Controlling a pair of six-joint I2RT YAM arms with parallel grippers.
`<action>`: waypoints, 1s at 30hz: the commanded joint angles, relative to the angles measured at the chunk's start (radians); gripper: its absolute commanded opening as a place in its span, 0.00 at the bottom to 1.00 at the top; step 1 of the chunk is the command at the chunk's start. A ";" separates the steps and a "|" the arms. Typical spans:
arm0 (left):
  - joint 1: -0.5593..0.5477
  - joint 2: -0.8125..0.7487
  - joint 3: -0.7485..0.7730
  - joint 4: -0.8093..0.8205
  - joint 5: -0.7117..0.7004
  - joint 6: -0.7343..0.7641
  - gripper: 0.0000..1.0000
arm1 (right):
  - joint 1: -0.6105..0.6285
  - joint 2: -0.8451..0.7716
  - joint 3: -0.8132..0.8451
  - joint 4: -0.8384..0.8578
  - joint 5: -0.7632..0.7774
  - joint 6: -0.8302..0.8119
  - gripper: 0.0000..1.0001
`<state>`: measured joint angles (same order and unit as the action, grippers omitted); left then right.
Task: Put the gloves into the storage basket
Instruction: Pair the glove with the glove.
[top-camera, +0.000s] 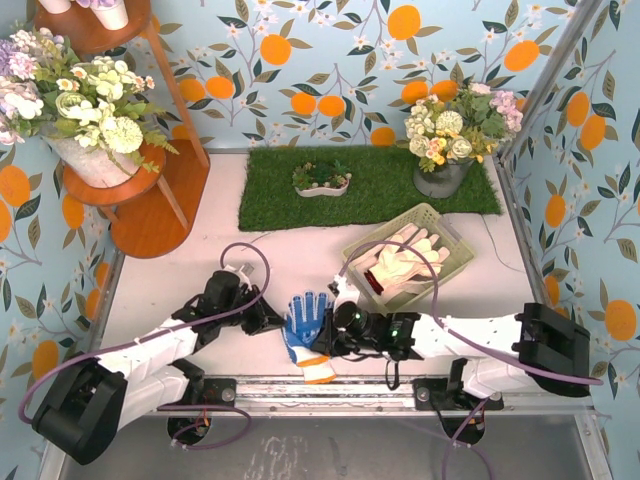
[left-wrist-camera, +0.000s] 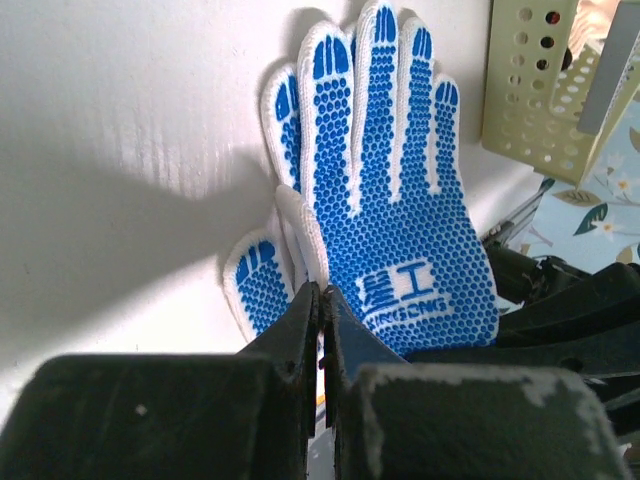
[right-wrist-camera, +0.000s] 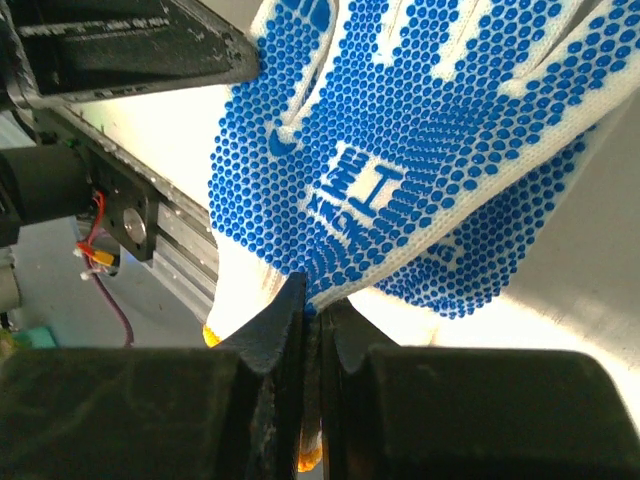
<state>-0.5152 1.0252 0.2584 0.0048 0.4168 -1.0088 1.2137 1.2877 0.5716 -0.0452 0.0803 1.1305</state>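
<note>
The top external view looks steeply down from above and behind the arm bases and takes in the whole white table (top-camera: 300, 250). The left wrist view sits low behind the black left tool (left-wrist-camera: 320, 300), close to the blue-dotted white knit glove (left-wrist-camera: 400, 220). The right wrist view faces that glove over the right tool (right-wrist-camera: 312, 305), closer still and from the opposite side. All three views share it.

White arms (top-camera: 165, 350), black joints (top-camera: 545, 345), purple cables (top-camera: 250, 250)

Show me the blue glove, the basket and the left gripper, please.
blue glove (top-camera: 301, 333): top external, its palm.
basket (top-camera: 440, 279): top external, near-right wall.
left gripper (left-wrist-camera: 321, 300): left wrist, between fingertips.
</note>
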 joint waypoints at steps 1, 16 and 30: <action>0.001 -0.033 -0.006 -0.005 0.070 0.013 0.00 | 0.045 0.013 -0.006 -0.017 0.042 0.005 0.00; 0.001 -0.003 0.002 -0.049 0.025 0.054 0.28 | 0.073 0.094 -0.005 -0.011 0.079 0.018 0.00; 0.001 0.013 0.048 -0.131 -0.049 0.123 0.27 | 0.079 0.111 0.000 -0.011 0.086 0.012 0.00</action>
<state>-0.5152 1.0565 0.2516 -0.0792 0.4053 -0.9310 1.2846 1.4044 0.5716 -0.0868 0.1406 1.1446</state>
